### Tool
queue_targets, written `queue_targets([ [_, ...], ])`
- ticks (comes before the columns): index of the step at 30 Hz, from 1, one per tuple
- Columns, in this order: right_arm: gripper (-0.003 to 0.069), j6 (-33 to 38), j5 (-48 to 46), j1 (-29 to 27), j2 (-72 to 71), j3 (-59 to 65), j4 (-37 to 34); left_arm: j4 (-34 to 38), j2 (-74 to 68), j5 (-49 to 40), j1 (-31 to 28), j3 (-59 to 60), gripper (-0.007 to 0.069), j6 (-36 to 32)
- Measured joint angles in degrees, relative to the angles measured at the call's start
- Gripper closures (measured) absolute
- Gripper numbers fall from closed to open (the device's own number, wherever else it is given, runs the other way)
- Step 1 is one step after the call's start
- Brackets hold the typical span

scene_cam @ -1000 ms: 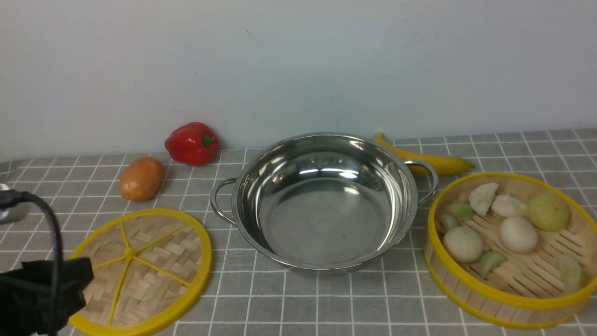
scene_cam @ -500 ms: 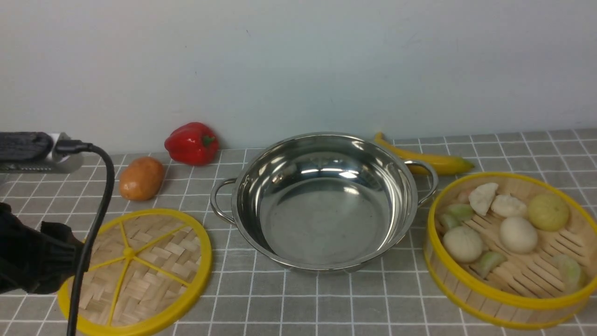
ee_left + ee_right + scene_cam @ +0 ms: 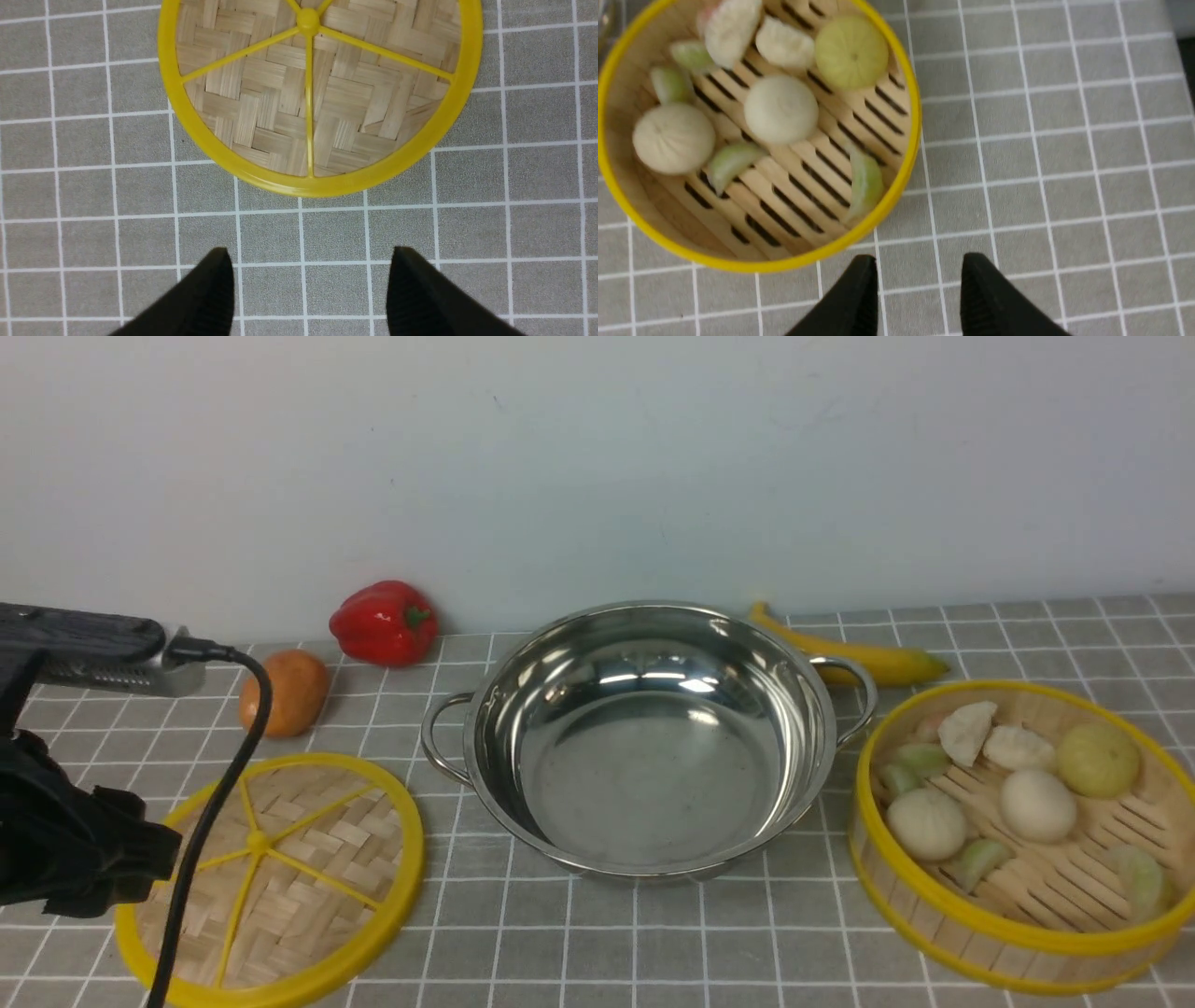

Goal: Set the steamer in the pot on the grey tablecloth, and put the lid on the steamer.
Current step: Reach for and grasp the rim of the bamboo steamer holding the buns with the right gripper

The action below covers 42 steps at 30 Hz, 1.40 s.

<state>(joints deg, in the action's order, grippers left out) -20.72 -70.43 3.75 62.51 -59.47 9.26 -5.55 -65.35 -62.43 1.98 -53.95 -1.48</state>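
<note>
The shiny steel pot (image 3: pixel 644 784) stands empty in the middle of the grey tablecloth (image 3: pixel 653 943). The bamboo steamer (image 3: pixel 943 929) sits to its right, upright on the cloth. The flat woven lid (image 3: pixel 275 877) lies to the pot's left. My left gripper (image 3: pixel 310 261) is open and empty above the cloth, just short of the lid's (image 3: pixel 317 93) yellow rim. My right gripper (image 3: pixel 920 266) is open and empty above the cloth, close beside the steamer's (image 3: pixel 913 130) rim. The right arm does not show in the front view.
Several buns and dumplings (image 3: pixel 1036 803) lie in the steamer. A red pepper (image 3: pixel 385 623), a potato (image 3: pixel 285 693) and a banana (image 3: pixel 859 658) lie along the back wall. My left arm (image 3: pixel 65 840) and its black cable (image 3: pixel 215 784) overlap the lid's left edge.
My left arm has moved a little and turned at the lid's left edge, and its wrist camera and cable came further into view. Pot, steamer and lid have not moved.
</note>
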Motion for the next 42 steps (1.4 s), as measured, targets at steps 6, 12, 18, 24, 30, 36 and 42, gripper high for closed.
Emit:
queue_targets([
  [6, 0.0386, -2.4, 6.0, -1.3, 0.0, 5.6, 0.0, 0.5, -0.3, 0.1, 0.0, 0.0, 0.0216, 0.0],
  [12, 0.0386, -3.6, 13.7, -6.9, 2.8, 9.3, -0.5, 0.7, -0.3, 0.9, 0.0, 0.0, 0.0216, 0.0],
  [18, 0.0386, 2.4, 18.9, -10.2, 11.4, 9.7, -5.6, 2.3, -0.3, 1.2, 0.0, 0.0, 0.0216, 0.0],
  [24, 0.0386, 8.4, 21.7, -10.2, 18.5, 9.7, -10.7, 2.4, -0.3, 1.2, 0.0, 0.0, 0.0216, 0.0],
  [30, 0.0386, 9.1, 23.3, -10.2, 23.5, 9.3, -10.8, 2.4, -0.3, 1.2, 0.0, 0.0, 0.0216, 0.0],
  [36, 0.0386, 9.1, 27.1, -10.2, 26.4, 7.4, -10.6, 2.4, -0.3, 1.2, 0.0, 0.0, 0.0216, 0.0],
  [42, 0.0386, 9.1, 28.1, -10.2, 29.0, 5.9, -10.6, 2.4, -0.3, 1.2, 0.0, 0.0, 0.0216, 0.0],
])
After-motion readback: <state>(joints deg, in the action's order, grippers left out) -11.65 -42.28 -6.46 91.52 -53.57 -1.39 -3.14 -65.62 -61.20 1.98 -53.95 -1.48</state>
